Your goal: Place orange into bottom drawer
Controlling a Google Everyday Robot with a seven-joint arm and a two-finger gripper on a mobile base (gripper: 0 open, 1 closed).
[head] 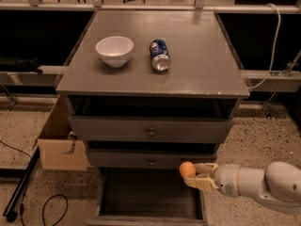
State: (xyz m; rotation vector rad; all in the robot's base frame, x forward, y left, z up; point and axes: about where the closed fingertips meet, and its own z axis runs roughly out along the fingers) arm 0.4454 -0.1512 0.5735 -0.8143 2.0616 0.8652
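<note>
**Orange Hangs Over the Open Drawer, With the Right Rim Close**

Here's the beige two-finger claw (194,175), reaching in from the right on its white arm and clamped on the small round orange fruit (187,169). The fruit is pinched right at the fingertips, in the air and touching nothing else.

Directly under the claw and spreading away to its left is the bottom grey wooden drawer (141,219), pulled open with its dark tray bare. The orange hangs over the tray's rear right corner, close to the right wall.

Just behind the claw is the front of the middle grey drawer with its round knob (151,162), and above that the upper knobbed drawer (150,132).

Higher again, up on the grey counter (197,74), a white ceramic bowl (114,50) stands beside a blue soda can (160,54) lying on its side. Both are well clear of the claw. Far to its left, a brown cardboard box (61,147) sits on the floor.

Now the danger, as I read it:

- **The rim.** Let go here and the fruit may clip the right wall and roll out onto the floor.
- **The drop.** Released from this height, a smooth round orange may bounce or run along the tray.
- **The drawer behind.** Drift back and the claw could nudge the middle drawer's front.

Sliding left and lowering first looks the safer play.
</note>
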